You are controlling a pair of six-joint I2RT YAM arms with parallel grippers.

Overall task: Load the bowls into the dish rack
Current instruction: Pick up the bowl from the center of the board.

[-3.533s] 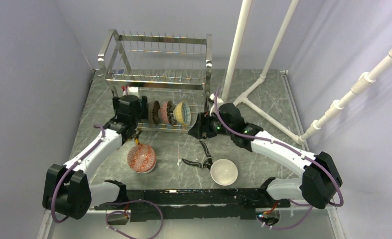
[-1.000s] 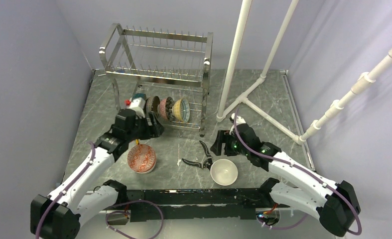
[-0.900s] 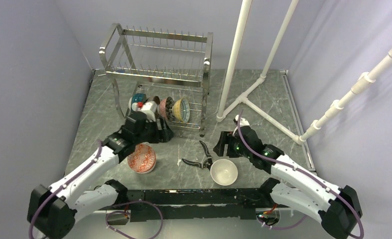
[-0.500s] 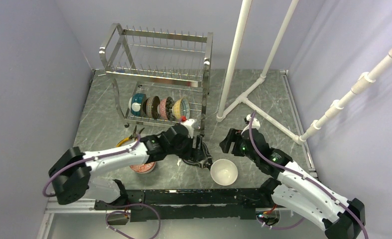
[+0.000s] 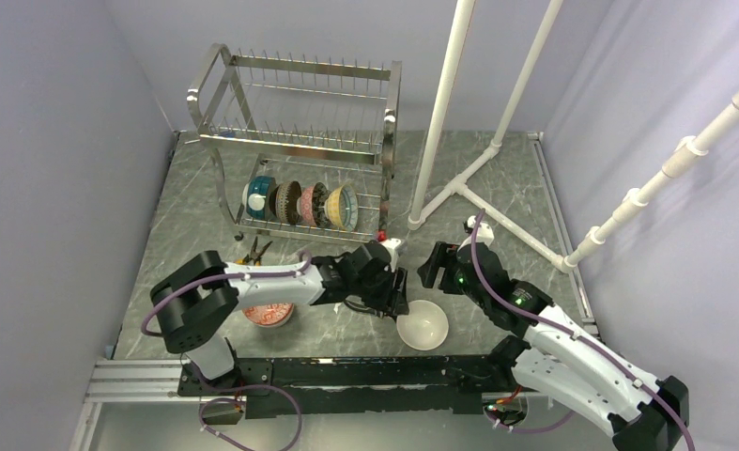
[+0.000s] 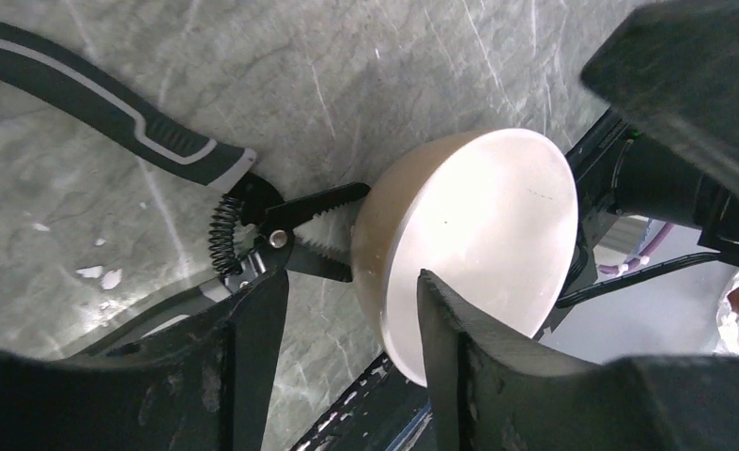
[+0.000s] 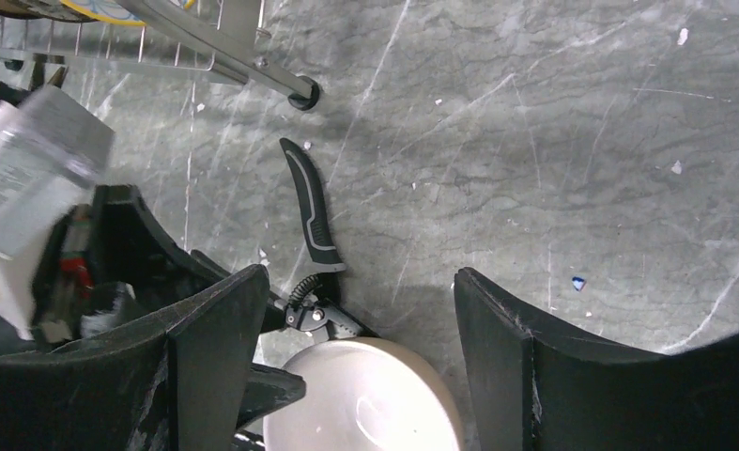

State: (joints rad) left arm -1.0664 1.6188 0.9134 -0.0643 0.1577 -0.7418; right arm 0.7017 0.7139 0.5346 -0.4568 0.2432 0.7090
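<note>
A plain white bowl (image 5: pixel 423 325) stands on the table near the front. My left gripper (image 5: pixel 400 299) is at its left rim. In the left wrist view the white bowl (image 6: pixel 483 240) has one finger (image 6: pixel 445 352) inside it and the other finger (image 6: pixel 253 348) outside, apart from the wall, so my left gripper (image 6: pixel 348 277) is open astride the rim. My right gripper (image 5: pixel 429 271) hangs open just behind the bowl (image 7: pixel 365 399), holding nothing (image 7: pixel 358 272). A red-patterned bowl (image 5: pixel 269 315) lies partly under my left arm. The dish rack (image 5: pixel 295 141) has several bowls on edge in its lower tier, a teal one (image 5: pixel 260 197) leftmost.
Black-handled pliers (image 6: pixel 159 122) lie touching the white bowl's left side, also in the right wrist view (image 7: pixel 311 211). Orange-handled pliers (image 5: pixel 253 252) lie by the rack's front left leg. White pipes (image 5: pixel 440 113) rise right of the rack. A rack foot (image 7: pixel 301 94) stands near my right gripper.
My left arm has swung right, from the left end of the rack's lower tier across and forward to the white bowl, and its jaws have narrowed around the rim. My right arm has moved right and slightly down.
</note>
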